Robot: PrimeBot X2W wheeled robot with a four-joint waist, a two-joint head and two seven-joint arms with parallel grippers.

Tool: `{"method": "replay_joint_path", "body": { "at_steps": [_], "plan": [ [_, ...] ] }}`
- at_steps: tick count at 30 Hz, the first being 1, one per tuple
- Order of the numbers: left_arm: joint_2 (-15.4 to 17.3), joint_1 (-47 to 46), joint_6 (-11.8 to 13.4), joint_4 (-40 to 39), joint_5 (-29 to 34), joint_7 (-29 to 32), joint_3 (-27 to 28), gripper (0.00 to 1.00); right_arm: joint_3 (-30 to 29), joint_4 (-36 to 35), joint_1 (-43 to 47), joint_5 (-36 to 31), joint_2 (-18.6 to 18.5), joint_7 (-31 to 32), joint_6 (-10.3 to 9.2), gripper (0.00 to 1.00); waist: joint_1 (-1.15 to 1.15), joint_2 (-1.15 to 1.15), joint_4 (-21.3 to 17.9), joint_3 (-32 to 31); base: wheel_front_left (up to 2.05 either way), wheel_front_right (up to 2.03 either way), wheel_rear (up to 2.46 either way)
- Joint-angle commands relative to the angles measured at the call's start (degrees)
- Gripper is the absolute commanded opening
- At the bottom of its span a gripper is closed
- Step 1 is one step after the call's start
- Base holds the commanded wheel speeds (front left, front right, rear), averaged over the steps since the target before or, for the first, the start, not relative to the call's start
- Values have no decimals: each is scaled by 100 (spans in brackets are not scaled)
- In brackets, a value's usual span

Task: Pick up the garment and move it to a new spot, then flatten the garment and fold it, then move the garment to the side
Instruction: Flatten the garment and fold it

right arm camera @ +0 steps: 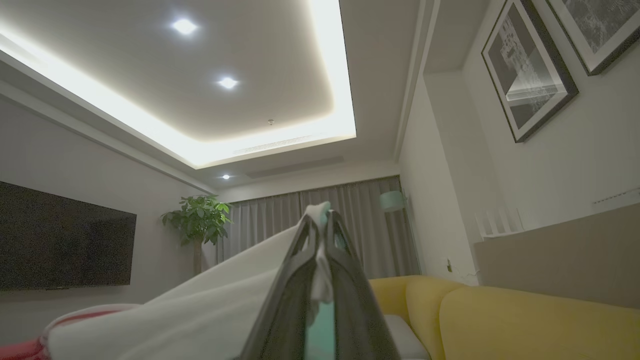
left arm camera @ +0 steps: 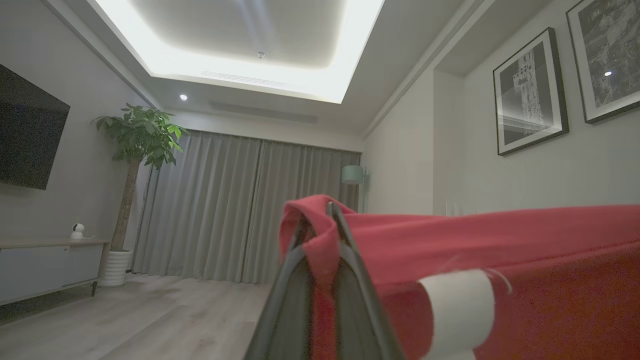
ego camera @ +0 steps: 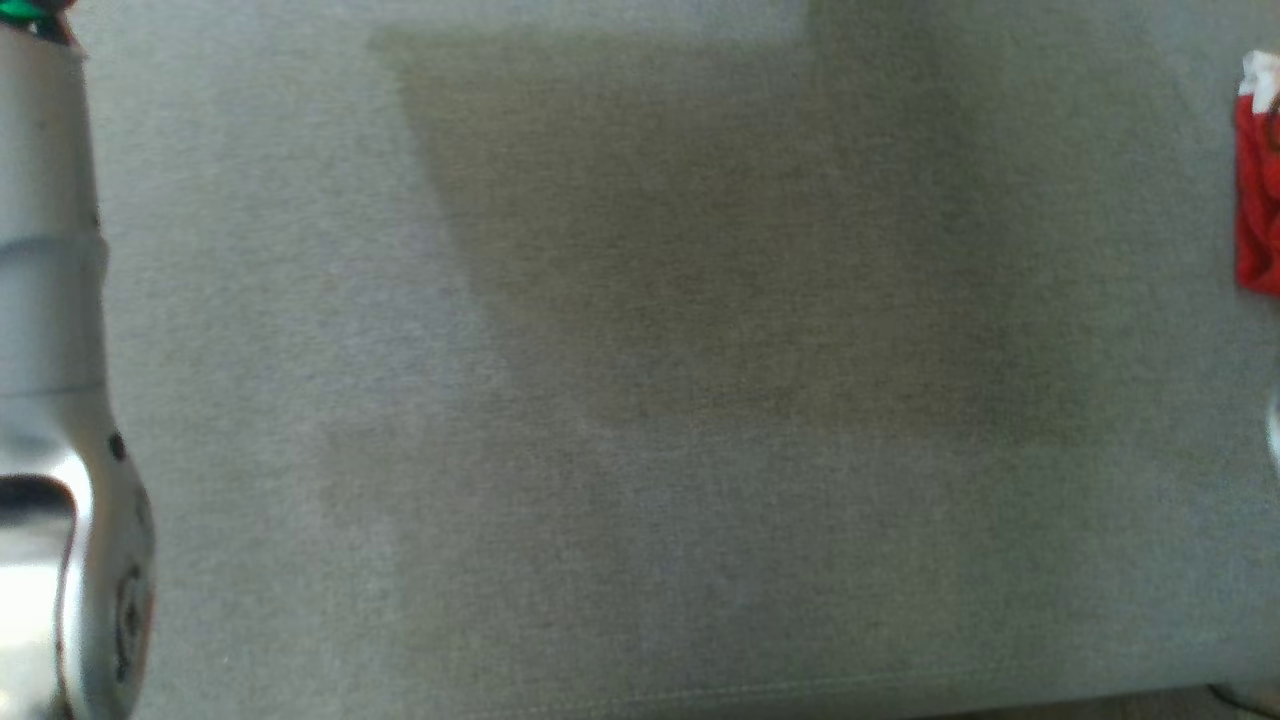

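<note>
The red garment [left arm camera: 475, 240] is pinched at a bunched fold between the pressed-together fingers of the left gripper [left arm camera: 330, 210], and from there it is stretched toward that view's right, with a white stripe seen lower down. A white part of it is clamped between the closed fingers of the right gripper [right arm camera: 322, 217]. In the head view a red-and-white portion is seen at the right edge of the gray fabric surface [ego camera: 640, 400].

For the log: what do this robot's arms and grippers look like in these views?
The left forearm is a smooth, glossy silver-grey shell with a seam ring and small dark round spots. The left gripper and right gripper each have two long, dark grey fingers, flat and tapering to narrow tips.
</note>
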Motion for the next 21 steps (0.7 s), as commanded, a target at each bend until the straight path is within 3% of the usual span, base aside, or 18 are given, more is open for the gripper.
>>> {"method": "replay_joint_path", "body": {
  "at_steps": [1,6,15,21],
  "plan": [
    [227,10,6,-115,54,-15,148,0,-26,-179,47,29,125,-26,20,0,-2,0,-65,75,0,0,0],
    [-34,1181,-106,-120,27,-19,548,0,233,-251,1256,367,267,-28,20,0,-2,0,-190,114,0,0,0],
    [-860,4369,-305,395,-171,-21,1799,0,1090,33,4716,1615,415,-29,20,0,-2,0,-422,-184,0,0,0],
    [-927,5274,-394,669,-416,-21,1789,0,1222,-51,5862,2021,469,-29,20,0,-2,0,-487,-556,0,0,0]
  ]
}}
